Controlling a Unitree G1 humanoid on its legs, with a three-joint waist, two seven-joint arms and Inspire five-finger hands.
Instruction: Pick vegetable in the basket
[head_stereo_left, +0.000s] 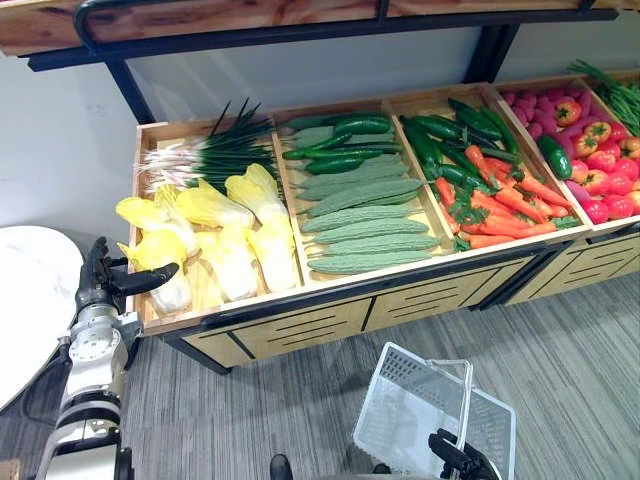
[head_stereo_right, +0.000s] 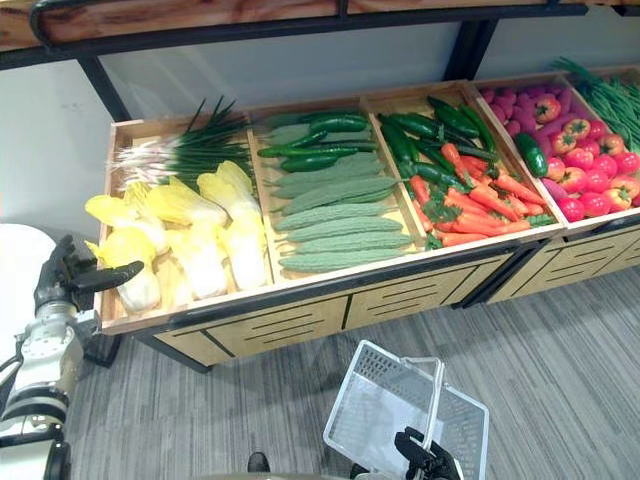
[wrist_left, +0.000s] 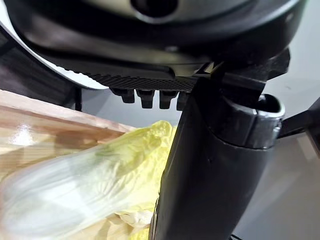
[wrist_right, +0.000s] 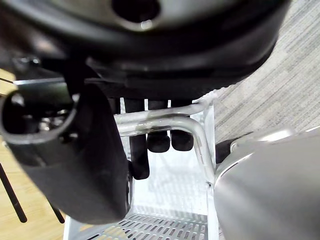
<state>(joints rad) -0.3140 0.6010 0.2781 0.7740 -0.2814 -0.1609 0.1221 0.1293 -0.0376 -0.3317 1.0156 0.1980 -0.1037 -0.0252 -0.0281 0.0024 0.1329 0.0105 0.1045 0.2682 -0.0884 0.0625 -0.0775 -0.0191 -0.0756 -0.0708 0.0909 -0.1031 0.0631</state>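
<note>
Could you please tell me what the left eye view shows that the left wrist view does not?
Left eye view: the cucumbers, carrots, tomatoes and the white basket held by the right hand. Left wrist view: the fingers of the left hand up close, relaxed, holding nothing. Both: the left hand beside a yellow cabbage in its wooden crate.
</note>
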